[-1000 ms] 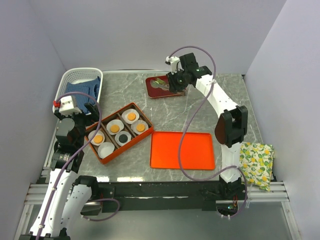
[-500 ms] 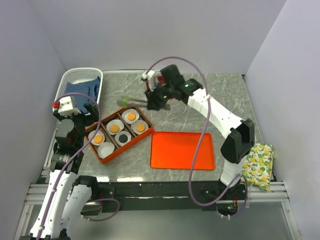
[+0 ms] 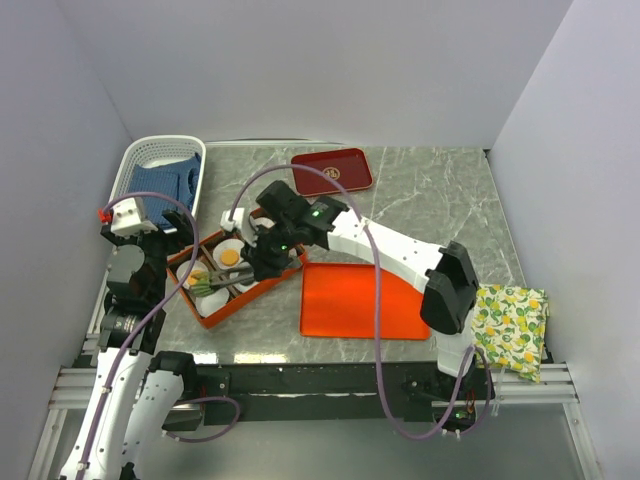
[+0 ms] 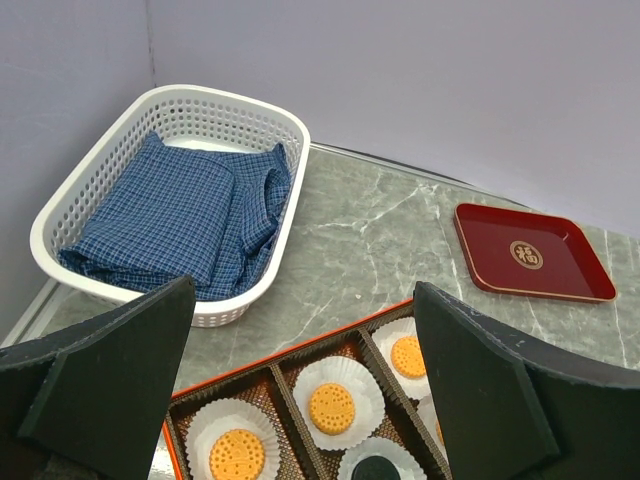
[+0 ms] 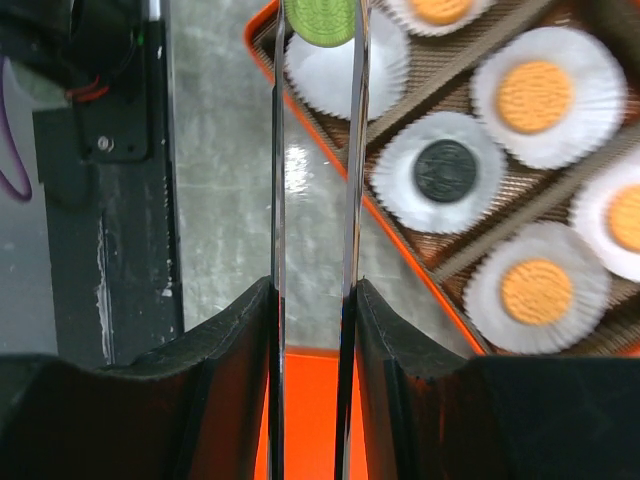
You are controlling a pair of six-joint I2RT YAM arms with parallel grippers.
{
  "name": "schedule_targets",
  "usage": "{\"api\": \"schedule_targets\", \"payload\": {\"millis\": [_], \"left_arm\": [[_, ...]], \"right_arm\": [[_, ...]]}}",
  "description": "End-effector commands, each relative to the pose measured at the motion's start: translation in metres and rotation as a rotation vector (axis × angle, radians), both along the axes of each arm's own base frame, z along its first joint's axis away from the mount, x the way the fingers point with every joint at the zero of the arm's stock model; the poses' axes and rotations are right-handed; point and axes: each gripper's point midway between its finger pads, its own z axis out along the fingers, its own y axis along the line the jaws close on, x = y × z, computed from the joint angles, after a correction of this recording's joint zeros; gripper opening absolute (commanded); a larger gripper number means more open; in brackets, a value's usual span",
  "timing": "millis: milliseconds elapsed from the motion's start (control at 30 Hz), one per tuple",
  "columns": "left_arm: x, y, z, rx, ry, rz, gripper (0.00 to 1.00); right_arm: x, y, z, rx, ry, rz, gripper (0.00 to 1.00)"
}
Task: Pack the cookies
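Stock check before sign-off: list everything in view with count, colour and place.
table: one, grey marble
box: one, orange, left of centre
paper cups: six, white, one per box compartment
tongs: one, metal, held over the box
orange cookies: four, orange, one each in four cups
black cookie: one, black, in a fifth cup
green cookie: one, green, in the tongs over the sixth cup
flat tray: one, orange, right of the box
small tray: one, dark red, far edge
basket: one, white, far left corner
checked cloth: one, blue, in the basket
lemon-print cloth: one, yellow-white, beside near right corner
left gripper: jaws open, empty, left edge
right gripper: jaws shut on the tongs
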Motion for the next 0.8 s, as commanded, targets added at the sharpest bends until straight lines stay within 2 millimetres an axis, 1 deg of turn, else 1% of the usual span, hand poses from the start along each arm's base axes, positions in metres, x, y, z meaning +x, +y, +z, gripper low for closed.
{"api": "schedule_targets", "payload": {"millis": [0, 267, 667, 767], "left_arm": [[0.000, 0.001, 0.016, -0.011, -0.061, 0.004, 0.96], [0.000, -0.001, 0.015, -0.010, -0.058, -0.004, 0.97], [0.001, -0.001, 0.013, -0.009, -0.052, -0.008, 0.97], [0.001, -0.001, 0.014, -0.009, -0.054, -0.008, 0.97]], "right_arm": [[-0.004, 0.009, 0.001, 0.002, -0.045, 0.050, 0.33], [-0.001, 0.016, -0.020, -0.045, -0.025, 0.048, 0.34], [-0.001, 0.022, -0.032, -0.069, -0.013, 0.047, 0.41], [0.002, 0.023, -0.034, -0.075, -0.014, 0.039, 0.42]]}}
